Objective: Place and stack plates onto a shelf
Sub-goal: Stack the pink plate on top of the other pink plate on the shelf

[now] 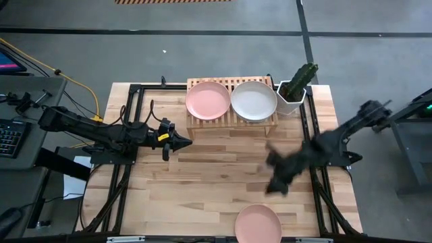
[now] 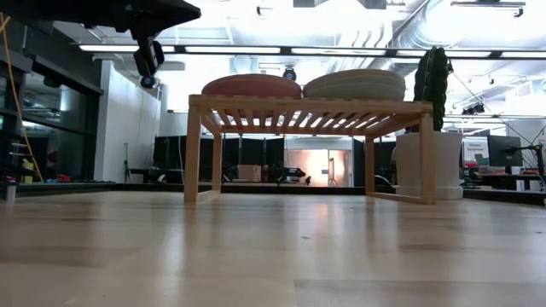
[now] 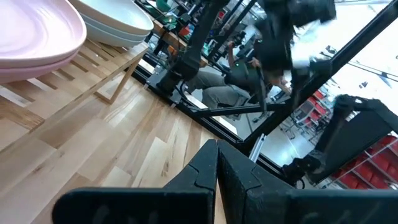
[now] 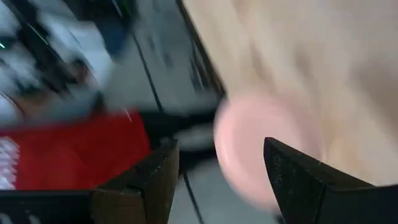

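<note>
Near counter edge: lone pink plate [image 1: 258, 223]. Right end effector [image 1: 276, 177] half open, empty, above the counter [image 1: 202, 182] just beyond it. Left end effector [image 1: 183, 141] clenched, empty, near shelf [image 1: 231, 119]. Shelf carries pink stack [image 1: 208, 99], pale stack [image 1: 254, 100].

Several plates [image 1: 208, 100], one shelf [image 1: 233, 121], one cactus [image 1: 302, 79]

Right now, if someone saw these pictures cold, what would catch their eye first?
The light-wood shelf at the table's far edge, carrying a pink plate stack and a pale plate stack side by side, with a potted cactus beside it. Next, the lone pink plate at the near edge, with the open right gripper above the table near it. The shut left gripper hangs before the shelf.
</note>
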### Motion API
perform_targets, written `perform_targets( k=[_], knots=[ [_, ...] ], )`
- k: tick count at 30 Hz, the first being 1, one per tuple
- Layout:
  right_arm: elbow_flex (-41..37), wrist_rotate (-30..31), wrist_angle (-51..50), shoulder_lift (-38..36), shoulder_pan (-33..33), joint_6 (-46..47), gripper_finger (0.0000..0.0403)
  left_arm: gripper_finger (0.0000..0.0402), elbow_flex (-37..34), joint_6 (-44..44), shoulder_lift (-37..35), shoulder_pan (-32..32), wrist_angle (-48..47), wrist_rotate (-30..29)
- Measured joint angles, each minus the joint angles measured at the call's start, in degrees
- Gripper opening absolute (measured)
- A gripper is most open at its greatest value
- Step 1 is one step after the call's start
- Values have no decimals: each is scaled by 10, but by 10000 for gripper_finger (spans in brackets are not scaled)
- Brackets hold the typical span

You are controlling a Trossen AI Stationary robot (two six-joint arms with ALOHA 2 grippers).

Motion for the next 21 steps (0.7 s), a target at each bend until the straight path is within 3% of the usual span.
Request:
perform_targets(
  k=[5,10,15,19,21],
  knots=[
    [0,-76,4,126,114,117,216,0,0,0,0,4,0,0],
    [0,-119,74,238,167,183,192,0,0,0,0,5,0,0],
    [0,-129,150,315,162,190,121,0,0,0,0,5,-2,0],
    [0,-117,146,344,142,169,28,0,0,0,0,5,-2,0],
    [0,-98,148,352,133,132,10,0,0,-6,0,5,-2,0]
  ],
)
